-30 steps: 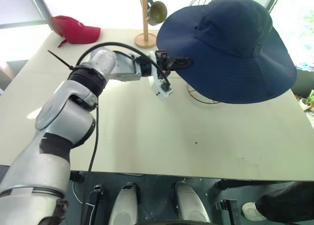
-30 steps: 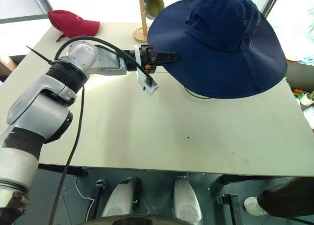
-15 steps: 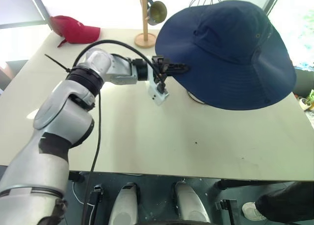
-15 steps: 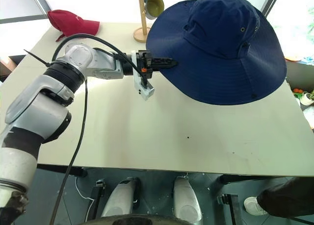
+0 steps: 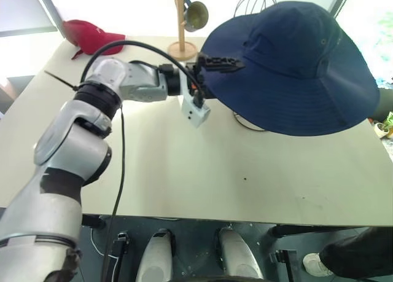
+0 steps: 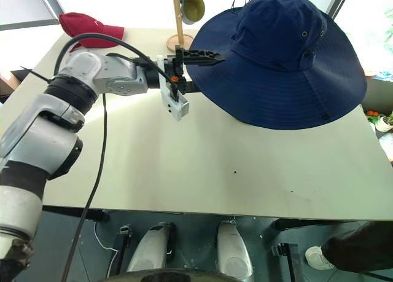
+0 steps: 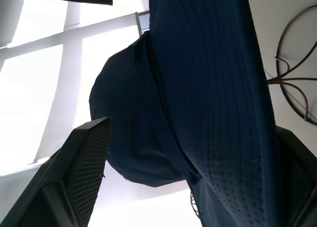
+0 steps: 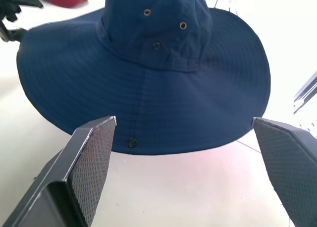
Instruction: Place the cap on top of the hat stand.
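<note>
Cap sits over stand, left gripper open at brim

Cap (image 6: pixel 282 54) rests draped over the hat stand (image 5: pixel 252 119), crown up, brim spread wide; the stand's wire cage shows behind the crown and its base ring peeks out under the brim on the table (image 6: pixel 215 171). Whether the crown is centred on the cage can't be told, it is partly hidden.

Left gripper (image 6: pixel 198 68) is at the brim edge on the same side as the wooden peg tree (image 5: pixel 179 21), fingers spread wide, one above the brim edge and one below, gripping nothing. Right gripper (image 8: pixel 183 172) hangs open and empty on the other side of the cap, apart from the brim.

Risks, by my reckoning:
- the brim edge still lies between the left fingers; a careless pull-back could snag the fabric and drag the cap askew.
- the light wire stand may tip if the brim is tugged.
- if seated off-centre, the floppy cap may slide off.
</note>
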`<state>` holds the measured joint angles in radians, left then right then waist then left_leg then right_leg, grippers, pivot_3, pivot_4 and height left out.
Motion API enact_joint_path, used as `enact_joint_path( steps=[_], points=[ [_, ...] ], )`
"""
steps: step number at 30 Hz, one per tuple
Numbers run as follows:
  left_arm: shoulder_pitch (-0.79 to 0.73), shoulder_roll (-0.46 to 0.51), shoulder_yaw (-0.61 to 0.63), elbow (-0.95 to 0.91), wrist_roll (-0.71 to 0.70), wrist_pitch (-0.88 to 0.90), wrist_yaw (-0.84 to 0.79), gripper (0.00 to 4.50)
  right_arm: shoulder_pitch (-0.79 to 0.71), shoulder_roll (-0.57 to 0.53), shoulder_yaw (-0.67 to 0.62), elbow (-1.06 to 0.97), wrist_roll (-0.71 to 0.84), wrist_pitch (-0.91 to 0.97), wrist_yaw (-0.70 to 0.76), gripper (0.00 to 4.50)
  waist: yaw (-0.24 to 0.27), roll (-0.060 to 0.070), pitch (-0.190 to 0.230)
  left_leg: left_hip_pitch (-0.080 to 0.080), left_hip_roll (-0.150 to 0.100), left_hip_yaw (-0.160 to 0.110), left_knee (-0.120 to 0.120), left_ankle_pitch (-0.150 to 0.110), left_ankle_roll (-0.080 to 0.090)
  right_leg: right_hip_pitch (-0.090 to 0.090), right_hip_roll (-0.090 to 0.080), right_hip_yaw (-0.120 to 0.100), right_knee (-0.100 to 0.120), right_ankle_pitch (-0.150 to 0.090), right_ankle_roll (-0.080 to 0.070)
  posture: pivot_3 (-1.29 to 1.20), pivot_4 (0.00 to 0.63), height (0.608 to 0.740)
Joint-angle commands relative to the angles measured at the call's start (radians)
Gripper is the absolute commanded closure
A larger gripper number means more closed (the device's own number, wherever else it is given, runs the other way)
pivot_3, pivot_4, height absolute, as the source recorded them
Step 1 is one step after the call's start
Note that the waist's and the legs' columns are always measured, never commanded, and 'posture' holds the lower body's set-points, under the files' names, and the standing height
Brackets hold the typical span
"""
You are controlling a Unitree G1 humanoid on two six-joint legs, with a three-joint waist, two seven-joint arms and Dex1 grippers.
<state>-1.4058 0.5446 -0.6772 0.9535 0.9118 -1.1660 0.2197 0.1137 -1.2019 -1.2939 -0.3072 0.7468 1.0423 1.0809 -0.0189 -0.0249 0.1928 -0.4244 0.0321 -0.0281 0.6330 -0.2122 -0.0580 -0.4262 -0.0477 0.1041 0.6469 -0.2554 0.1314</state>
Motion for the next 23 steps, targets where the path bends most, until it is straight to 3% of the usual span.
enact_joint_path(
  steps=[1,3,4,6,7,10,13,16,23],
  points=[
    [0.061,0.065,0.053,-0.042,-0.307,-0.075,-0.242,0.07,-0.01,-0.049,0.027,0.07,-0.038,-0.064,0.036,0.0,-0.003,0.001,0.0,0.0,0.0,0.0,0.0,0.0,0.0,0.0,0.0,0.0,0.0,0.0,0.0,0.0,0.15,0.739],
    [0.115,0.095,0.051,-0.101,-0.516,-0.048,-0.422,0.07,-0.008,-0.062,0.046,0.103,-0.061,-0.092,0.061,0.0,-0.002,0.001,0.0,0.001,0.0,0.0,0.0,0.0,0.0,0.0,0.0,0.0,0.001,0.0,0.0,0.0,0.15,0.739],
    [0.166,0.131,0.042,-0.19,-0.695,0.036,-0.576,0.07,-0.004,-0.072,0.056,0.131,-0.079,-0.112,0.078,0.0,-0.002,0.001,-0.001,0.001,0.0,0.0,0.0,0.0,0.0,0.0,0.0,0.0,0.001,0.0,0.0,0.0,0.15,0.739],
    [0.301,0.245,0.097,-0.457,-1.144,0.442,-0.973,0.07,-0.009,-0.109,0.094,0.22,-0.116,-0.157,0.117,0.0,-0.007,0.002,0.0,0.001,0.0,0.0,0.0,0.0,0.0,0.0,0.0,0.0,0.001,0.0,0.0,0.0,0.15,0.739],
    [0.347,0.291,0.132,-0.56,-1.296,0.622,-1.11,0.07,-0.014,-0.123,0.11,0.254,-0.129,-0.174,0.133,0.0,-0.014,0.002,0.0,0.001,0.0,0.001,0.0,0.0,0.0,0.0,0.0,0.001,0.002,0.0,-0.001,0.0,0.15,0.739],
    [0.388,0.425,0.265,-0.701,-1.6,1.128,-1.38,0.07,-0.032,-0.168,0.163,0.349,-0.166,-0.234,0.19,0.0,-0.026,0.003,0.001,0.001,0.001,0.0,0.0,0.0,0.001,0.0,0.001,0.001,0.004,0.0,-0.001,0.0,0.15,0.739],
    [0.307,0.456,0.384,-0.593,-1.68,1.429,-1.483,0.07,-0.069,-0.211,0.223,0.423,-0.18,-0.278,0.233,0.0,-0.027,0.003,0.0,0.002,0.001,0.0,0.002,0.0,0.001,0.001,0.001,0.0,0.005,0.0,-0.001,0.0,0.15,0.739],
    [0.22,0.465,0.455,-0.479,-1.675,1.593,-1.608,0.07,-0.142,-0.246,0.297,0.48,-0.165,-0.296,0.246,0.0,-0.029,0.003,0.0,0.003,0.001,-0.001,0.005,0.0,0.001,0.004,0.001,0.0,0.005,-0.002,-0.004,0.0,0.15,0.739],
    [0.144,0.396,0.517,-0.386,-1.489,1.558,-1.67,0.07,-0.296,-0.241,0.453,0.504,-0.142,-0.31,0.241,0.0,-0.028,0.004,0.0,0.003,0.001,0.0,0.004,0.0,0.001,0.004,0.001,0.0,0.004,-0.002,-0.004,0.0,0.15,0.739]
  ],
)
